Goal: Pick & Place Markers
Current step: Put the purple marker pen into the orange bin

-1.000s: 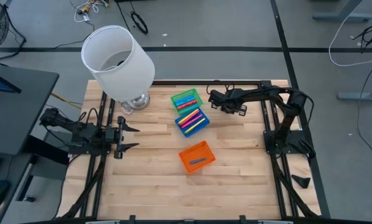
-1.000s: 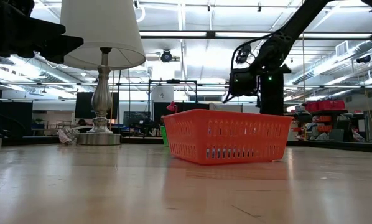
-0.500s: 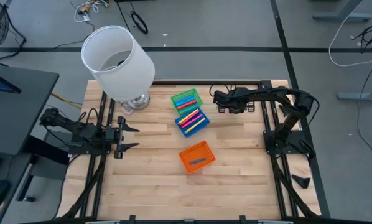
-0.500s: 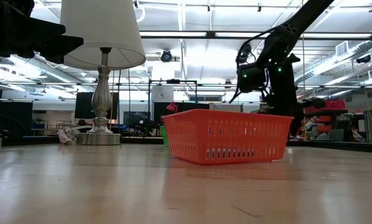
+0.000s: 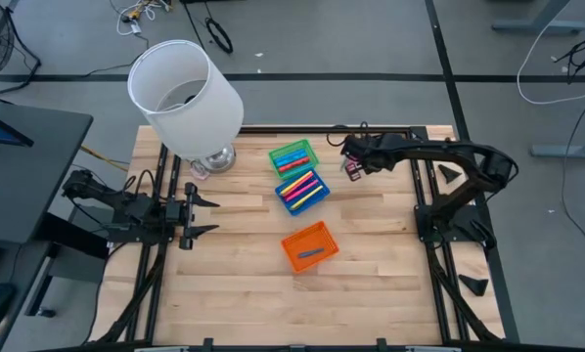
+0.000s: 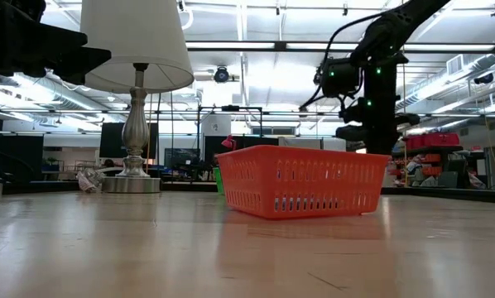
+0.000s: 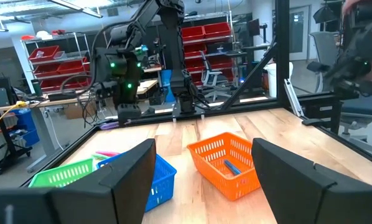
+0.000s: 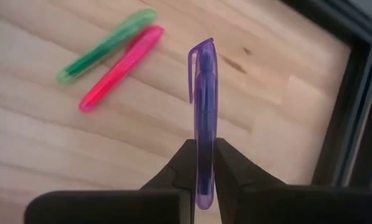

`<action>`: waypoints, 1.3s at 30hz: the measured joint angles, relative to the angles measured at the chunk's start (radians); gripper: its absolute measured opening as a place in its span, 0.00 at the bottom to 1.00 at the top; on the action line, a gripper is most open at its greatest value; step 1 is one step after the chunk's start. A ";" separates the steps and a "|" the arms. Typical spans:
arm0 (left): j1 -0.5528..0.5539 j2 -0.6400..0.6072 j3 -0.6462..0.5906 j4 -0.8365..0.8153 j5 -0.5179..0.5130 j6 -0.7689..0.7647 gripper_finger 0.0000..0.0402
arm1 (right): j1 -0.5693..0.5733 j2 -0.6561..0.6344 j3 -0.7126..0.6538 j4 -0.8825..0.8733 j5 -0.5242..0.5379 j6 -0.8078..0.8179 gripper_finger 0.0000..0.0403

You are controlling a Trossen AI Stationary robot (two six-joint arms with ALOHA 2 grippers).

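Note:
In the right wrist view my right gripper (image 8: 203,148) is shut on a purple marker (image 8: 203,87) above the bare wood. A green marker (image 8: 105,46) and a pink marker (image 8: 120,68) lie flat on the table beyond it. From above, this gripper (image 5: 353,162) hovers near the table's far right, just right of the green tray (image 5: 292,156). The blue tray (image 5: 302,190) holds several coloured markers. One blue marker (image 5: 310,252) lies in the orange tray (image 5: 309,245). My left gripper (image 5: 201,215) waits open at the table's left side. My right gripper pinches the purple marker by its lower body (image 8: 203,163), opposite the clipped cap (image 8: 202,53), between its two fingers (image 8: 181,163). The marker lies along the fingers and sticks out past their tips, cap end first. It is lifted clear of the table.
A lamp with a white shade (image 5: 185,93) stands at the table's far left, its base (image 5: 214,157) beside the green tray. The three trays sit in a row down the middle. Bare wood lies at the near side and right of the orange tray (image 7: 229,165).
My right gripper has stayed just right of the green tray and risen a little. The trays and my left arm have stayed still.

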 joint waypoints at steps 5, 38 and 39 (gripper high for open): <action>0.000 0.000 0.000 0.000 0.000 0.000 0.68 | -0.013 -0.035 0.001 0.014 0.000 -0.187 0.08; 0.000 0.000 0.000 0.000 0.000 0.000 0.68 | 0.410 -0.084 0.127 0.023 -0.065 -0.625 0.08; 0.000 0.000 0.000 0.000 0.000 0.000 0.68 | 0.433 -0.081 0.131 0.025 -0.065 -0.629 0.08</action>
